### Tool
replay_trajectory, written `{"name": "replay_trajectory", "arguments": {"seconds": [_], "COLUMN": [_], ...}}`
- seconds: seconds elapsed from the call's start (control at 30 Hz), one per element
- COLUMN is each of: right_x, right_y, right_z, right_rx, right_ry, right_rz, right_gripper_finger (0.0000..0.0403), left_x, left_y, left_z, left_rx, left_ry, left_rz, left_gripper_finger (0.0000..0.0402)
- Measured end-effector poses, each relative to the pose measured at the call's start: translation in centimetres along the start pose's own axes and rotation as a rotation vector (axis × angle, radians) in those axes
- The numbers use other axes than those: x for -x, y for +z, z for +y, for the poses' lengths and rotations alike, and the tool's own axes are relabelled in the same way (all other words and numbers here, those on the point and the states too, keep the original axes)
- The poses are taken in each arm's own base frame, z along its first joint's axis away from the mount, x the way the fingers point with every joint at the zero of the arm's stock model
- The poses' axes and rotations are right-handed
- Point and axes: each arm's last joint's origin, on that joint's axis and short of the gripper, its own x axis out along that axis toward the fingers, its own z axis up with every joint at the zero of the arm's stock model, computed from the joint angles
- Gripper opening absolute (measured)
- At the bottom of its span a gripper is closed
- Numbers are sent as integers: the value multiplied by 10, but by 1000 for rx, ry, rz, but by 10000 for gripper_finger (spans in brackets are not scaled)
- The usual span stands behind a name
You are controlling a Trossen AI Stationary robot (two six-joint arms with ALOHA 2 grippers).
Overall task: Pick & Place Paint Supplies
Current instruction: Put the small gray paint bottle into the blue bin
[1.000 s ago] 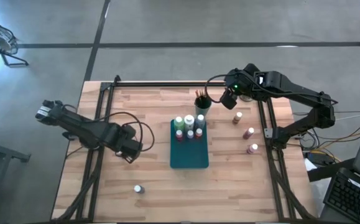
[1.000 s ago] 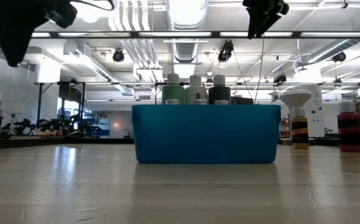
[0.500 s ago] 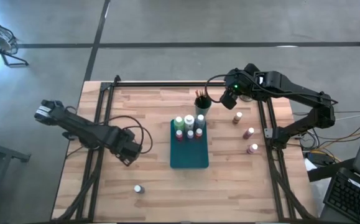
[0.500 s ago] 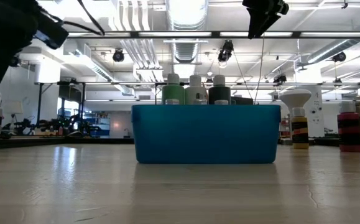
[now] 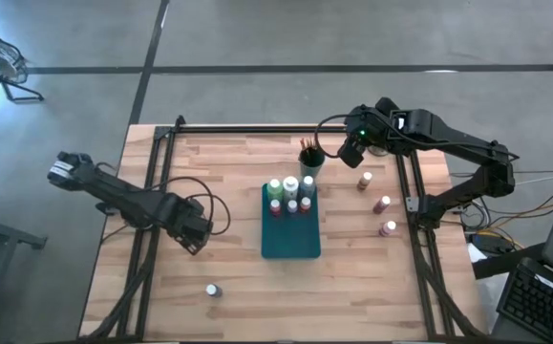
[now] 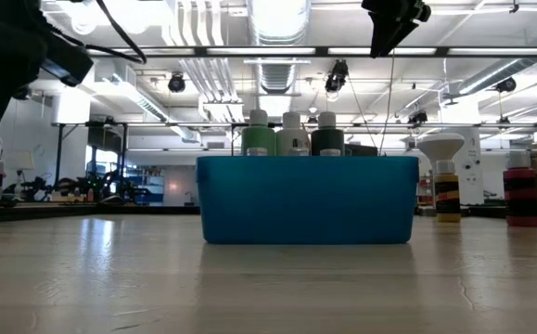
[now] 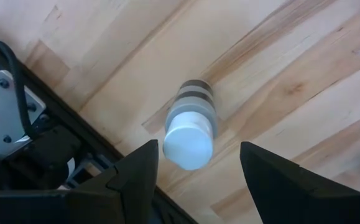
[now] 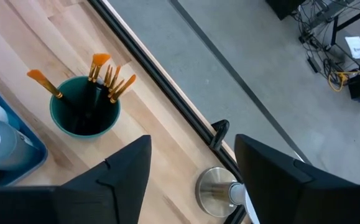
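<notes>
While you are watching the plank-topped wooden desk [image 5: 228,182], the teal tray [image 5: 290,239] is sitting at its centre with white-capped bottles [image 5: 291,195] crowded at its far end. A round teal cup [image 8: 84,114] of orange-tipped brushes [image 8: 108,77] is standing just behind it, beside a metal stand [image 8: 218,191]. Your left gripper [image 7: 195,180] is hanging with its fingers spread and gripping nothing, a grey-banded cylindrical bottle [image 7: 191,125] standing in line between them. Your right gripper [image 5: 350,153] is hovering past the cup, fingers parted and empty, three bottles [image 5: 382,204] standing nearby.
</notes>
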Motion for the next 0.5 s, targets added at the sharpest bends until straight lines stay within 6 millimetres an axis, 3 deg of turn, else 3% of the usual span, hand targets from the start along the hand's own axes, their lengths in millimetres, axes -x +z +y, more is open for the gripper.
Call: {"name": "replay_trajectory", "arguments": {"seconds": [0.5], "right_x": [0], "right_y": [0], "right_z": [0], "right_rx": [0], "right_ry": [0], "right_rz": [0], "right_gripper_finger": [277], "left_x": [-3], "left_y": [0], "left_z": [0], "left_rx": [0], "left_ry": [-11], "left_rz": [-2], "left_gripper_finger": [232]}}
